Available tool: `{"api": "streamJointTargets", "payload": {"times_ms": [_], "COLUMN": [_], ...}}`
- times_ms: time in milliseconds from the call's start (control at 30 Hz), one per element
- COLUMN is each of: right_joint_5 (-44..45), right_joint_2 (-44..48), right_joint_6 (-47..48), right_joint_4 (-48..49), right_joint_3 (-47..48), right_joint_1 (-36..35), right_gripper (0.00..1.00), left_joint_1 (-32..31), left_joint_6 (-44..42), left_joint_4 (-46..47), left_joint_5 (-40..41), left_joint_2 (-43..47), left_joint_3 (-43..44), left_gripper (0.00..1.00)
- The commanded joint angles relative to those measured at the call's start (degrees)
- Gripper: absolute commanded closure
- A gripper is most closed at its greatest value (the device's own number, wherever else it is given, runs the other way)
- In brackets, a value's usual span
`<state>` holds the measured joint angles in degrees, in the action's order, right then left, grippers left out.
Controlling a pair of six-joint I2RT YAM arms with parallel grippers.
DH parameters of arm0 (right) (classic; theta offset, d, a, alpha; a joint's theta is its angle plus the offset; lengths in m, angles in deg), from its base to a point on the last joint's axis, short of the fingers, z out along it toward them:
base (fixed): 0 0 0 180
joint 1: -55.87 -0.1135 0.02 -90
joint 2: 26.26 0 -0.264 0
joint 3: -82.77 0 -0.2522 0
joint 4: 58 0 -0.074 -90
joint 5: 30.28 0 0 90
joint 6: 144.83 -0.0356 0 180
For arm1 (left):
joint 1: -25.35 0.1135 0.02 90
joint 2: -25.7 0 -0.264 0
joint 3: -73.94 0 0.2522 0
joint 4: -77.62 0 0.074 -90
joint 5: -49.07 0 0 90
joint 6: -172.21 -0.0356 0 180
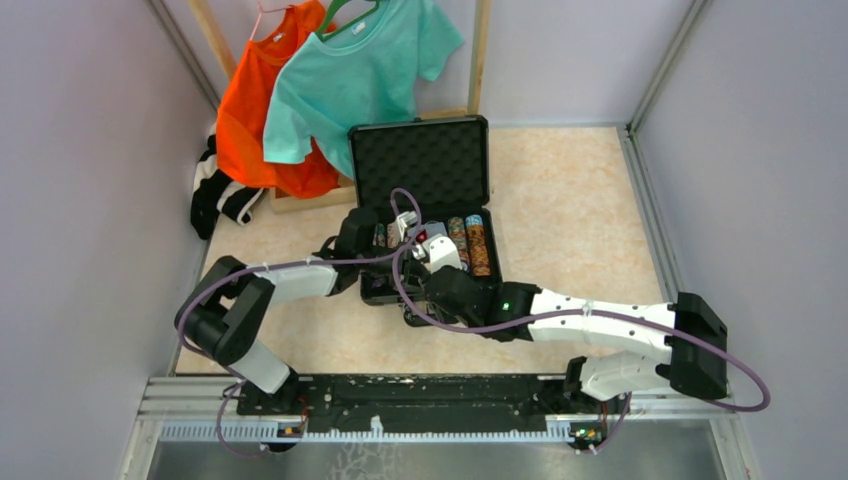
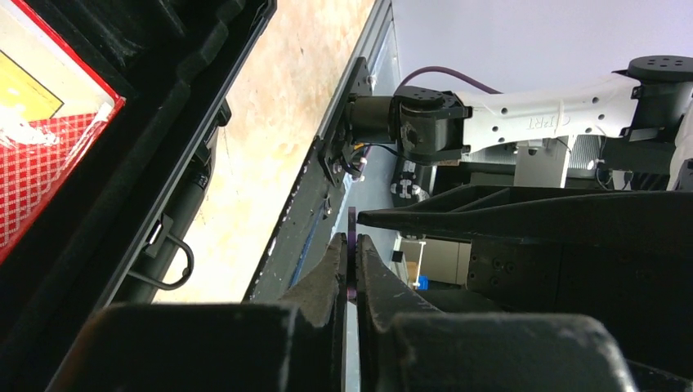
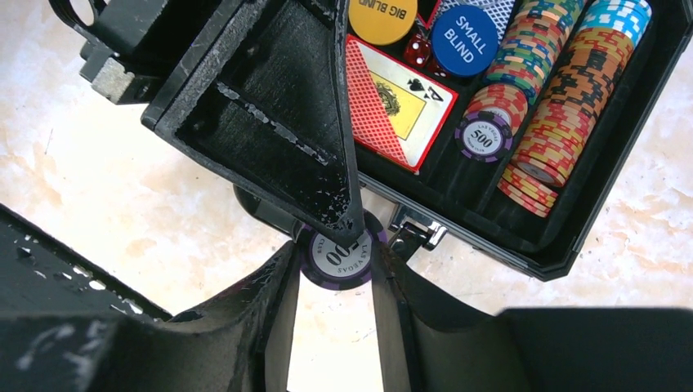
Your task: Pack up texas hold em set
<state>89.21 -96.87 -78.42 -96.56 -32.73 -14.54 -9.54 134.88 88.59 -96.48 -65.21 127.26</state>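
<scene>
**While the case sits open, one purple chip is pinched from two sides**

Since the lid (image 1: 420,165) is stood up at the far side, the whole case (image 3: 572,245) can be looked into. It's a black hard shell set on the beige table (image 1: 580,200), right in front of the two arms, and the lid is lined with bumpy black foam.

In the tray, the chips (image 3: 556,106) are stacked on edge in long rows: red, orange, black, green, and light blue at the far end. A 500 chip (image 3: 482,135) with a purple rim and white centre is laid against the near end of a shorter row.

Left of the rows, the red card box (image 3: 392,106) is tucked in flat, with a checked pattern and an ace printed on it. Above it a yellow button (image 3: 382,16) marked BIG BLIND and a blue button (image 3: 464,39) marked SMALL BLIND are seen, with a red die (image 3: 418,53) between them.

The loose purple chip (image 3: 339,257) is held just outside the near front wall, beside a latch (image 3: 417,237). Its rim is clamped by the right gripper (image 3: 337,269), one finger on each side. Its two flat faces are squeezed by the left gripper (image 2: 349,245), which is closed down to a thin sliver around it.
</scene>
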Motion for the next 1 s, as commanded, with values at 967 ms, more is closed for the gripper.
{"api": "streamJointTargets", "payload": {"times_ms": [967], "right_joint_5": [-18.98], "right_joint_2": [30.16], "right_joint_6": [-2.02], "right_joint_4": [13.43], "right_joint_3": [-13.93], "right_joint_1": [8.59], "right_gripper": [0.61], "left_joint_1": [1.7], "left_joint_6": [-16.87], "left_joint_4": [10.18], "left_joint_5": [0.96], "left_joint_2": [13.5], "left_joint_3": [-5.49], "left_gripper": [1.0]}}
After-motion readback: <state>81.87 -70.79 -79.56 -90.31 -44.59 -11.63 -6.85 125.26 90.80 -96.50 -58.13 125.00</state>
